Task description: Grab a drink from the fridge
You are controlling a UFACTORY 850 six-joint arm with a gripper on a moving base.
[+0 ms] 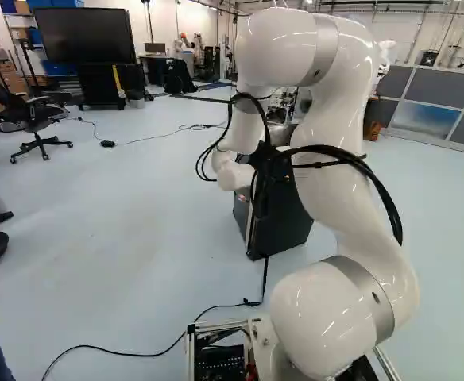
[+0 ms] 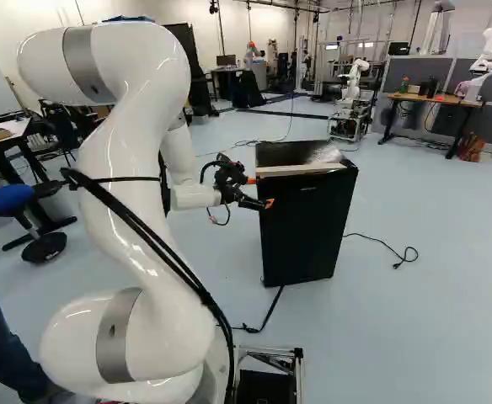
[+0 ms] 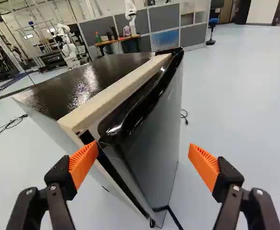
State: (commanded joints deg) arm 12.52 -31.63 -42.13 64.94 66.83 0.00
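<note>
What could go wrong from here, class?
An orange pad of the open tool sits close by the corner of the fridge door, so it might bump the door instead of entering the gap. The floor cable by the fridge could snag the base.

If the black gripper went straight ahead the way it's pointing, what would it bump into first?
Probably the fridge: its door lies ahead, between the lines of the open gripper's two fingers. Which part would touch first, I can't tell for sure.
</note>
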